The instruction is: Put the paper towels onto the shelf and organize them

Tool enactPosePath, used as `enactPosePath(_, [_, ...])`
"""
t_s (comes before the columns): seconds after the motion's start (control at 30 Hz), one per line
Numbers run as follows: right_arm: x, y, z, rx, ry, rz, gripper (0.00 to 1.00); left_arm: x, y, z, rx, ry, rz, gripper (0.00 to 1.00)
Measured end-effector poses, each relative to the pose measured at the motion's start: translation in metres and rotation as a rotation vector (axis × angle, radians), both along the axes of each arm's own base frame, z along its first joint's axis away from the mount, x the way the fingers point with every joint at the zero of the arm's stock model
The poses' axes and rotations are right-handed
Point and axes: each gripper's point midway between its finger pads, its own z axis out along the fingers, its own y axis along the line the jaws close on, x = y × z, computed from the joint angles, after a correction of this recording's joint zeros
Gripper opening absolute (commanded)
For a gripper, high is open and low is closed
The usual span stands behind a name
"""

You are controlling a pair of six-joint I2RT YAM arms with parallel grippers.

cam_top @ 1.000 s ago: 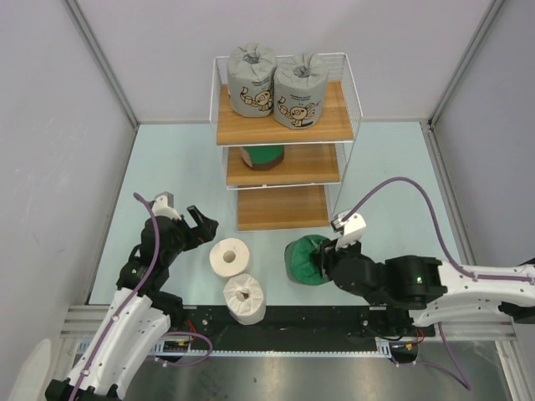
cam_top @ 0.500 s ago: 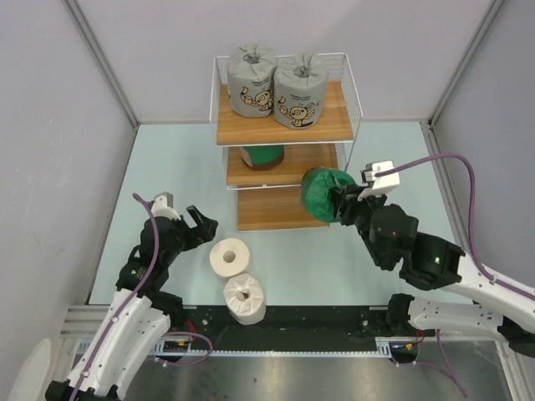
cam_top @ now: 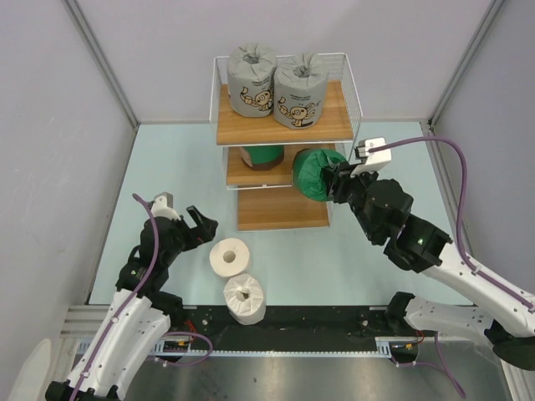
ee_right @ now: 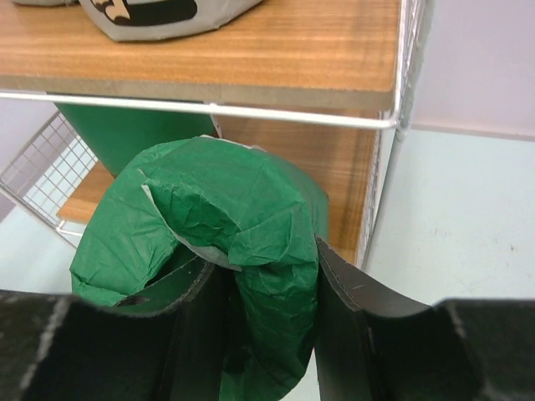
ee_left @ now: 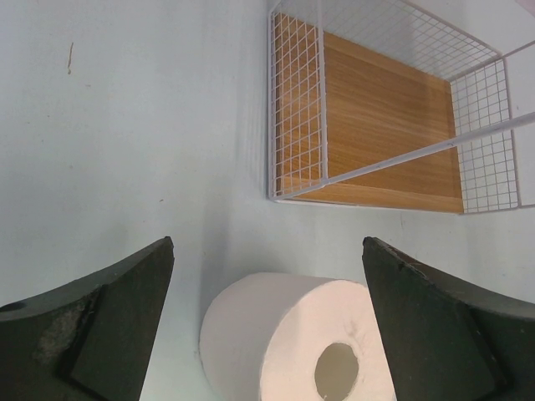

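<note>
The shelf (cam_top: 336, 125) stands at the back, with two grey cartoon-print paper towels (cam_top: 252, 79) (cam_top: 299, 90) on its top board. A dark green roll (cam_top: 261, 155) sits on the left of the middle tier. My right gripper (cam_top: 336, 182) is shut on a second dark green roll (cam_top: 316, 174), held in the air at the right front of the middle tier. In the right wrist view the fingers pinch the green wrap (ee_right: 217, 217) just below the top board (ee_right: 251, 50). Two white rolls (cam_top: 230, 257) (cam_top: 244, 299) lie on the table. My left gripper (cam_top: 199, 224) is open beside the nearer white roll (ee_left: 292, 342).
The bottom board (cam_top: 280, 207) of the shelf is bare. The shelf's white wire side (ee_right: 399, 100) runs close to the right of the held roll. Grey walls (cam_top: 50, 167) close in both sides, and a metal rail (cam_top: 292, 317) runs along the near edge.
My right gripper lifted the green roll off the table and carried it up and back to the front of the middle tier. The left arm stayed still.
</note>
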Motion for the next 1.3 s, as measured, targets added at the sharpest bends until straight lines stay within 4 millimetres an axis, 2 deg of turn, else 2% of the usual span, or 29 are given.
enactPosePath(0.17, [0.011, 0.003, 0.003, 0.018, -0.008, 0.004, 0.32, 0.000, 0.000, 0.000, 0.000, 0.000, 0.000, 1.00])
enactPosePath(0.37, [0.026, 0.010, -0.005, 0.013, 0.006, 0.006, 0.33, 0.000, 0.000, 0.000, 0.000, -0.001, 0.000, 1.00])
enactPosePath(0.57, [0.033, 0.018, 0.000, 0.043, -0.009, 0.020, 0.33, 0.000, 0.000, 0.000, -0.001, -0.001, -0.001, 1.00])
enactPosePath(0.73, [0.041, 0.025, -0.002, 0.056, -0.010, 0.025, 0.40, 0.000, 0.000, 0.000, -0.001, -0.002, -0.001, 1.00])
enactPosePath(0.87, [0.046, 0.030, 0.001, 0.072, -0.019, 0.031, 0.58, 0.000, 0.000, 0.000, -0.001, -0.002, -0.001, 1.00])
enactPosePath(1.0, [0.050, 0.027, 0.004, 0.086, -0.031, 0.014, 0.67, 0.000, 0.000, 0.001, -0.001, -0.002, -0.001, 1.00])
enactPosePath(1.17, [0.051, 0.022, 0.009, 0.093, -0.046, -0.001, 0.70, 0.000, 0.000, 0.000, -0.001, -0.002, -0.001, 1.00])
enactPosePath(1.3, [0.045, 0.014, 0.022, 0.115, -0.072, -0.010, 0.72, 0.000, 0.000, 0.000, -0.001, -0.002, -0.001, 1.00])
